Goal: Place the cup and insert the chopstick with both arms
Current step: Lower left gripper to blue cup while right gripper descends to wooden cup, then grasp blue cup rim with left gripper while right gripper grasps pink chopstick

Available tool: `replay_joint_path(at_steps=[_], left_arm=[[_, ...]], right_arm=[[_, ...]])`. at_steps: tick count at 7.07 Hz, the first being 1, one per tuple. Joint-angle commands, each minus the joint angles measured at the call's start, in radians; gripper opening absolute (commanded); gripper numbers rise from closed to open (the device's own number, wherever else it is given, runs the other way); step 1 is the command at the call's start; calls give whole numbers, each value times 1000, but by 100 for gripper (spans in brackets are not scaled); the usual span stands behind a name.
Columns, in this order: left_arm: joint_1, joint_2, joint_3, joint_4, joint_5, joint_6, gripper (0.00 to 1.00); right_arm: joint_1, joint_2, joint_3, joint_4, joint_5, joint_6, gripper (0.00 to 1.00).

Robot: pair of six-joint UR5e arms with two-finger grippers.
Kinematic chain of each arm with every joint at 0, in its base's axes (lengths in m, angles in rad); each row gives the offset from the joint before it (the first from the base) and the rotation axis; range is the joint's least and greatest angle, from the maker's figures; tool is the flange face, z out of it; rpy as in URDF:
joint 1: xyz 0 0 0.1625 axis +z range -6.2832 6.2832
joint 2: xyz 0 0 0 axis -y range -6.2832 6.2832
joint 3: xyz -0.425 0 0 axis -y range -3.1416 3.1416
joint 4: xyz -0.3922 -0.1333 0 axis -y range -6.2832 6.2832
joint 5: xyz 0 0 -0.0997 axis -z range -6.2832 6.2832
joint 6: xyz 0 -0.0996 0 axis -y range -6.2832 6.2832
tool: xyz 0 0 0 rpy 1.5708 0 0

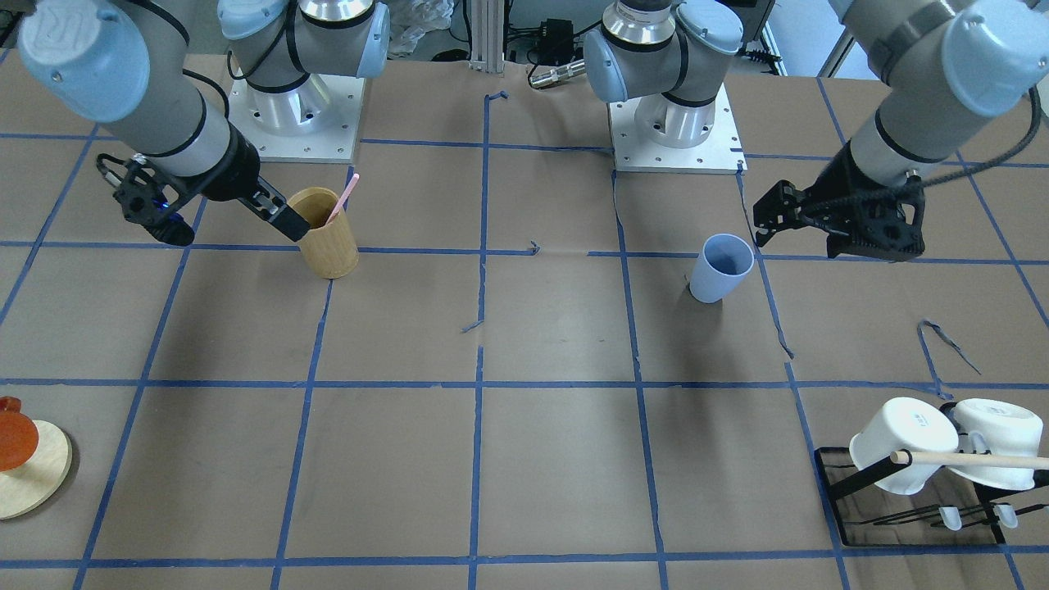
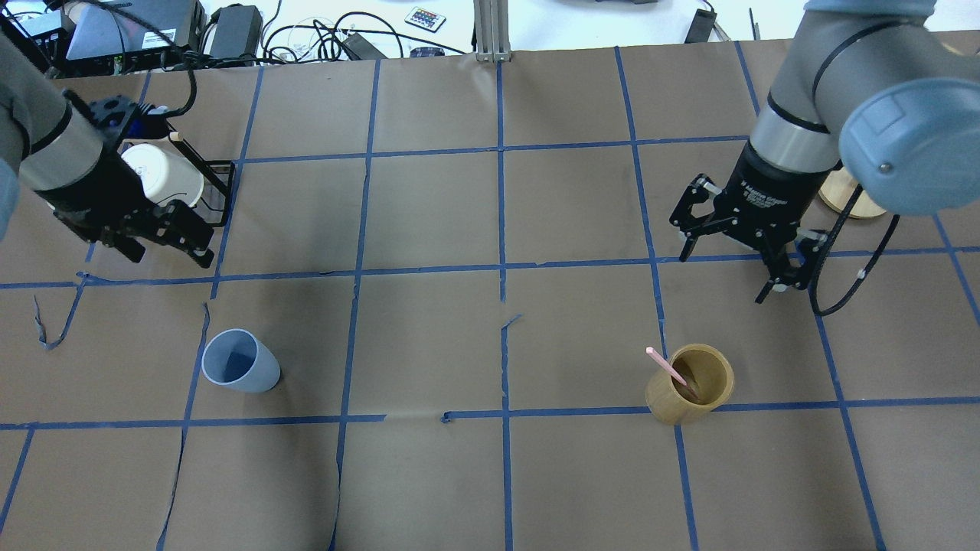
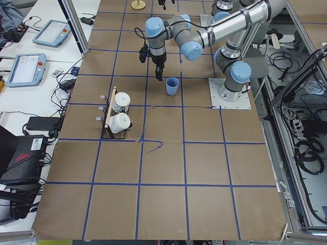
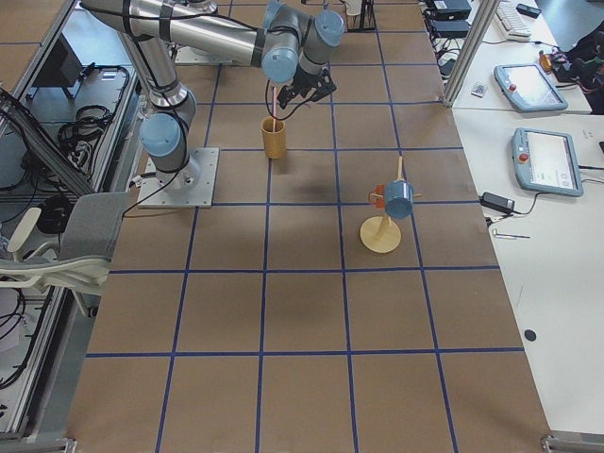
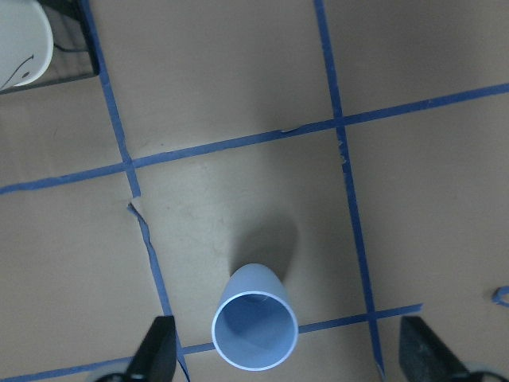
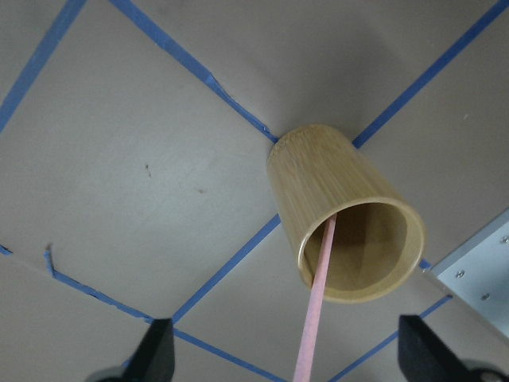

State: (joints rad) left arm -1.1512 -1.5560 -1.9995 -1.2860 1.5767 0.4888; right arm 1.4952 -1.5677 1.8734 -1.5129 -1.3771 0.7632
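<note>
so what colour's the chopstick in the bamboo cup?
Pink chopstick; the right wrist-mounted view shows it best.

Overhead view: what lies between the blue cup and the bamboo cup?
Overhead view: nothing between blue cup and bamboo cup, only brown paper and blue tape.

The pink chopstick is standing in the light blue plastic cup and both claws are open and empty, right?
No. The pink chopstick stands in the tan bamboo cup, not the light blue plastic cup, as the overhead view shows. The left claw and right claw are open and empty.
</note>
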Motion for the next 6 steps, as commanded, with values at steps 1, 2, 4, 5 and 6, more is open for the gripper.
replay_joint_path(at_steps=[1, 2, 4, 5, 6], left_arm=[[21, -10, -104, 93, 2, -22, 100], [10, -15, -111, 83, 2, -82, 99], [21, -21, -131, 83, 2, -72, 97], [21, -25, -134, 83, 2, -69, 27], [21, -29, -140, 79, -6, -73, 8]], right_arm=[[-1, 5, 84, -9, 50, 31, 100], [-1, 6, 92, -6, 79, 56, 99], [-1, 6, 93, 2, 142, 131, 85], [-1, 8, 89, 47, 163, 152, 81], [-1, 8, 87, 57, 170, 168, 73]])
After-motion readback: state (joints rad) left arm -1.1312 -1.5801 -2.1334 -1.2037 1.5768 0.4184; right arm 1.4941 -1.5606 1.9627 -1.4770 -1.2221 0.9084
